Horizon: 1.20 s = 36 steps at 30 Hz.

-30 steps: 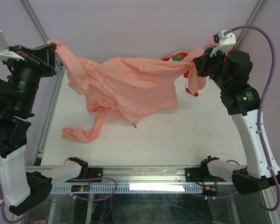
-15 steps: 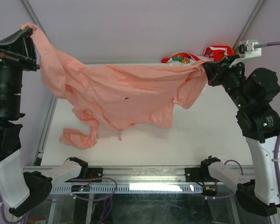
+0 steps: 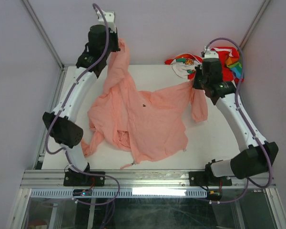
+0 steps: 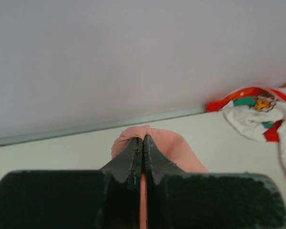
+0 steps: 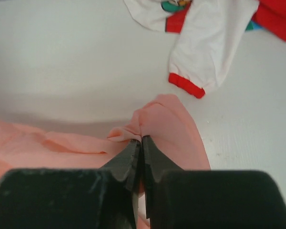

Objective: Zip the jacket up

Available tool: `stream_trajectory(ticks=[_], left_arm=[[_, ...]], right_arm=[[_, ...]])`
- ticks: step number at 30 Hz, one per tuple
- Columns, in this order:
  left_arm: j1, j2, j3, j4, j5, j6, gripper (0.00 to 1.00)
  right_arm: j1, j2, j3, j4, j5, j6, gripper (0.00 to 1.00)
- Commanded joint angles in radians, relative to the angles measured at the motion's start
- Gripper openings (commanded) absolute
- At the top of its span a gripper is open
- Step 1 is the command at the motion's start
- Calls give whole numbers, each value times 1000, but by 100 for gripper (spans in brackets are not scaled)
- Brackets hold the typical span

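The salmon-pink jacket (image 3: 148,119) lies spread and crumpled over the middle of the white table, with one edge lifted at each back corner. My left gripper (image 3: 118,46) is shut on a bunch of the jacket's cloth (image 4: 155,143) and holds it up high at the back left. My right gripper (image 3: 194,82) is shut on another fold of the jacket (image 5: 167,124) at the back right, well above the table. A thin drawstring or zipper end (image 3: 127,165) sticks out at the jacket's near edge. The zipper itself is not clear in any view.
A red, white and rainbow-coloured garment (image 3: 200,64) lies at the back right corner, also in the right wrist view (image 5: 205,33) and the left wrist view (image 4: 257,112). A metal frame rail (image 3: 148,177) runs along the near edge. Purple walls close in the back and sides.
The left arm has swung inward, and both grippers have come lower. The jacket, stretched wide and lifted before, now hangs narrower and lies mostly on the table.
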Motion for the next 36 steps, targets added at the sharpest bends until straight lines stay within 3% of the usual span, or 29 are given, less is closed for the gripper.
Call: stream_trajectory(ticks=[1,2,4,6,7,9,12,17,25,36], left_arm=[[35,117,153,45,71,-43,7],[36,145,180,32,93,-57,17],[37,168,214,-4,137,-87,22],[37,145,183,-24,158,-112,32],[37,119,145,-28,161,-123,41],[38,57,29,-42,161,-140,47],[38,-49,-145,-92,149,-170,54],[46,-214,-414,-253,117,-248,66],[46,-412,-742,-363,212,-382,73],[31,-180,-844,-269,247,-389,70]], right_arm=[[-34,57,29,48,93,24,9],[-34,77,46,36,87,22,12],[-34,104,75,8,55,19,18],[-34,98,75,-5,-4,10,32],[-33,90,66,-11,-35,9,39],[-28,66,29,-19,-122,8,54],[-10,29,-38,-31,-193,7,63],[65,-9,-149,-26,-349,4,69],[320,59,-333,74,-370,111,74],[374,253,-377,197,-261,160,76]])
